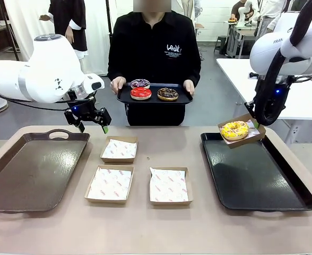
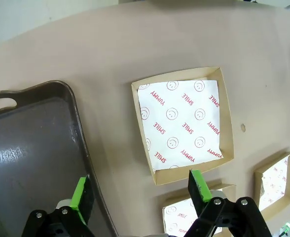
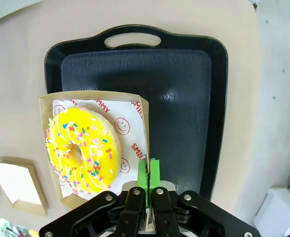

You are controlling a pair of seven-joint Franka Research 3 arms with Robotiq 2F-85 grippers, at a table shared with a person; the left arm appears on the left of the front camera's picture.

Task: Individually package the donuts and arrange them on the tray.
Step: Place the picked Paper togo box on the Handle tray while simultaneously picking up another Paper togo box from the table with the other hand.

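Right tool (image 3: 148, 167) pinches likely-cardboard box (image 3: 93, 95); sprinkled yellow donut (image 3: 99, 142) inside.

White rounded left arm (image 1: 42, 71) and right arm (image 1: 283, 48), marked "FRAN"; black left gripper (image 2: 137, 182), right gripper (image 3: 149, 168), green pads (image 2: 79, 193), silver screws (image 3: 109, 197).

A robot lab: bare grey floor (image 1: 211, 79), white curtains (image 1: 23, 16), other work tables (image 1: 310, 101) behind.
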